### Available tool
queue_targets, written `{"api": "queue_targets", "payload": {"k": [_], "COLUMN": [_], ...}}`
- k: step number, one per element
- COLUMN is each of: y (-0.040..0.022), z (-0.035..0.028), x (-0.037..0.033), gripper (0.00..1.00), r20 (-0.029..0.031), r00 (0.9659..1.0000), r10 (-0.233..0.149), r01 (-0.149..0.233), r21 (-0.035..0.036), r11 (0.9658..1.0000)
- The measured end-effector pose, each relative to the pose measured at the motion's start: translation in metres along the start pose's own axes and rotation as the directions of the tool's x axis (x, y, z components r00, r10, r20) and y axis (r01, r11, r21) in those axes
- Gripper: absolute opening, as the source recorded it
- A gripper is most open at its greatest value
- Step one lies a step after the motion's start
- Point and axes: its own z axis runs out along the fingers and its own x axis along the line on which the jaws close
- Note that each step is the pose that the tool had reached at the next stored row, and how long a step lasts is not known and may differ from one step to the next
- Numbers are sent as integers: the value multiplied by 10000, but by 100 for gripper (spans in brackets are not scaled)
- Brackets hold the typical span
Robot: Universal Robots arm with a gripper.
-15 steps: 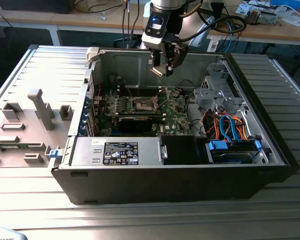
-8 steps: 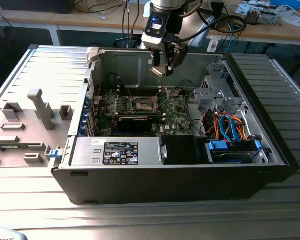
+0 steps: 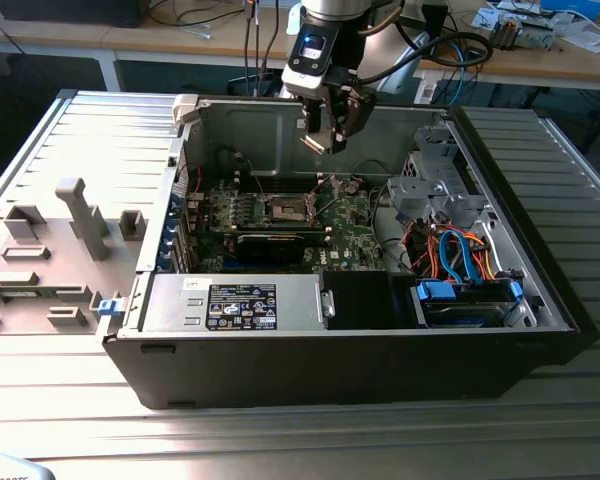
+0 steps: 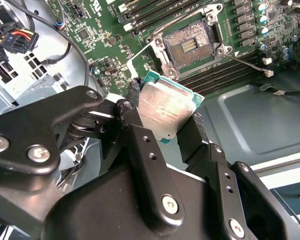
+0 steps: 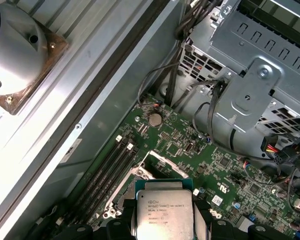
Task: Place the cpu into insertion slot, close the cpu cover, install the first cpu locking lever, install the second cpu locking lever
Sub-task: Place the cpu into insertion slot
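Note:
The cpu [image 4: 166,111] is a flat silvery square with a tan-green edge, and my gripper [image 4: 166,114] is shut on it by two opposite sides between black fingers [image 4: 196,131]. In the exterior view the gripper [image 3: 325,128] hangs above the open computer case, over the back of the green motherboard [image 3: 355,235]. The insertion slot [image 4: 189,46] lies uncovered below, its dark centre exposed, a short way from the cpu. A thin metal frame, apparently the cpu cover [image 4: 152,42], stands raised at the slot's side. In the first wrist view the cpu [image 5: 164,210] hides part of the slot [image 5: 151,172].
Long memory slots [image 5: 107,172] run beside the socket. A black expansion card [image 3: 270,243] lies in front of it. A power supply [image 3: 242,305], a blue drive bay [image 3: 467,298], cables [image 3: 450,250] and a metal drive cage [image 3: 430,185] crowd the case. The grey panel [image 3: 60,230] lies at the exterior view's left.

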Motion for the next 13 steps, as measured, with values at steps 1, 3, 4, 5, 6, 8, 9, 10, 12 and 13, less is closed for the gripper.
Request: {"api": "queue_targets", "payload": {"k": [1, 3, 4, 5, 6, 8, 9, 10, 12, 13], "y": [0, 0, 0, 0, 0, 0, -1, -1, -1, -1], "z": [1, 2, 2, 3, 4, 6, 7, 7, 8, 9], "x": [0, 0, 0, 0, 0, 0, 0, 0, 0, 0], "gripper": [55, 55, 55, 55, 55, 55, 55, 55, 55, 55], "r20": [2, 5, 8, 9, 11, 18, 19, 21, 24, 25], "r00": [10000, 10000, 10000, 9999, 9999, 9998, 9997, 9997, 9996, 9995], "r10": [22, 68, 93, 112, 133, 213, 231, 249, 297, 308], "r01": [-22, -68, -93, -112, -133, -213, -231, -249, -297, -308], "r21": [-1, -2, -2, -2, -2, -4, -4, -4, -4, -5], "r11": [10000, 10000, 10000, 9999, 9999, 9998, 9997, 9997, 9996, 9995]}}
